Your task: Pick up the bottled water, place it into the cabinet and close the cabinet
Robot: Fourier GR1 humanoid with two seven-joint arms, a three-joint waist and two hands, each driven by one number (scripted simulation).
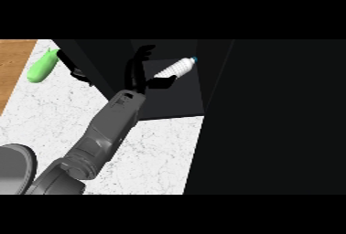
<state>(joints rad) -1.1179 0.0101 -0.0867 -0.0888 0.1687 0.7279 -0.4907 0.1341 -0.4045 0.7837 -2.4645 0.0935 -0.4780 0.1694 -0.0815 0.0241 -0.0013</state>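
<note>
The bottled water, white with a blue cap, lies tilted on the dark shelf inside the open cabinet. My left hand reaches into the cabinet from the lower left on its grey forearm. Its fingers stretch upward just left of the bottle. The thumb sticks out to the right under the bottle's lower end. The hand is open, and whether it touches the bottle is unclear. My right hand does not show; a rounded grey arm part sits at the lower left edge.
A green, elongated object lies on the white marble counter at the upper left, near a wooden strip. A dark cabinet panel stands left of the hand. A large black cabinet face fills the right side.
</note>
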